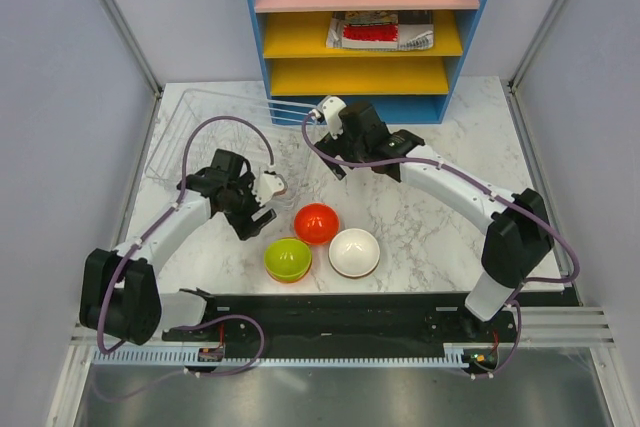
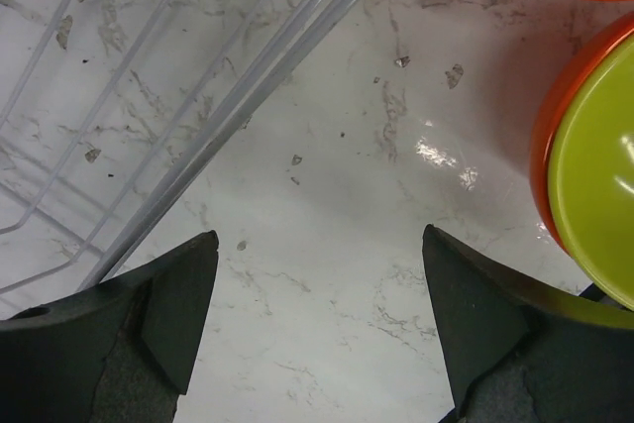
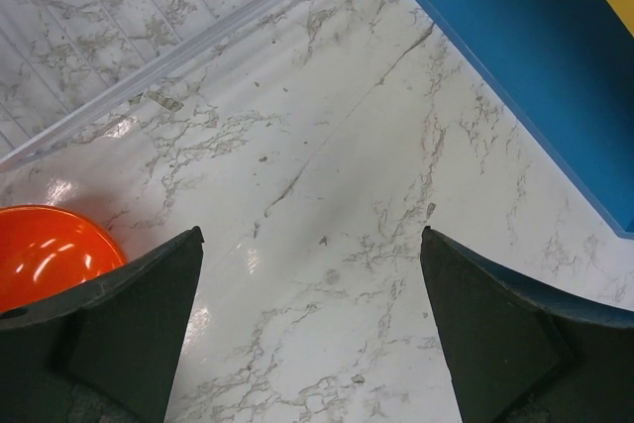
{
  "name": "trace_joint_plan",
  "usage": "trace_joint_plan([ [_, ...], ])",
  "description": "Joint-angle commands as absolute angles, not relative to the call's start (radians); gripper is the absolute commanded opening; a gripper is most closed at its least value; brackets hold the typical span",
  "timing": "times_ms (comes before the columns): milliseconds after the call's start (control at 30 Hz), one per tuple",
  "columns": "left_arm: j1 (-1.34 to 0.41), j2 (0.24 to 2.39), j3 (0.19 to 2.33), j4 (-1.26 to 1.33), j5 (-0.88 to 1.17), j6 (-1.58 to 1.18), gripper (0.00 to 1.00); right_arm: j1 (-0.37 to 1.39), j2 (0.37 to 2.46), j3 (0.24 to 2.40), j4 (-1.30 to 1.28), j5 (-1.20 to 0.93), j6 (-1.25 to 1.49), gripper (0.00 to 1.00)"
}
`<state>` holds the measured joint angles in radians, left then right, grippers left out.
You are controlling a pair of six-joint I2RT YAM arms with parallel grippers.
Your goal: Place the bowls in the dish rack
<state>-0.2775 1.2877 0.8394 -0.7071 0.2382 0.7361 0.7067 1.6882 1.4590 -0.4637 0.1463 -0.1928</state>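
My left tool [image 2: 317,329] hangs released over the tabletop [image 2: 327,195], nothing between its jaws. My right tool [image 3: 312,329] is spread and empty too. Just right of the left tool sits the lime green bowl [image 1: 288,259], nested in an orange bowl [image 2: 543,146], with the red bowl [image 1: 316,223] and white bowl [image 1: 354,252] beside it. The dish rack [image 1: 195,137], far left, holds none. I judge a first pickup is pending: shift right, straddle a rim, pinch.

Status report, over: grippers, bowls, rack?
Left gripper open, right gripper open, both empty. Red bowl, green bowl, white bowl on table, none seen in rack. No blocker seen.
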Motion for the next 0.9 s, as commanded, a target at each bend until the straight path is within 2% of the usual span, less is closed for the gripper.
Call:
trace_joint_plan([
  [0,-0.334,1.348,0.913,-0.436,0.261,0.718,0.91,0.704,1.695,1.505,-0.452,0.109,-0.167,0.98],
  [200,-0.385,1.351,0.931,-0.433,0.278,0.669,0.91,0.684,1.678,1.485,-0.453,0.055,-0.143,0.98],
  [500,-0.39,1.195,0.951,-0.437,0.321,0.6,0.92,0.655,1.701,1.511,-0.436,0.003,-0.063,0.98],
  [700,-0.388,1.054,0.969,-0.439,0.169,0.571,0.93,0.655,1.697,1.508,-0.434,0.002,-0.06,0.98],
  [867,-0.37,0.953,0.992,-0.367,-0.157,0.517,0.95,0.652,1.668,1.488,-0.422,0.002,-0.067,0.98],
])
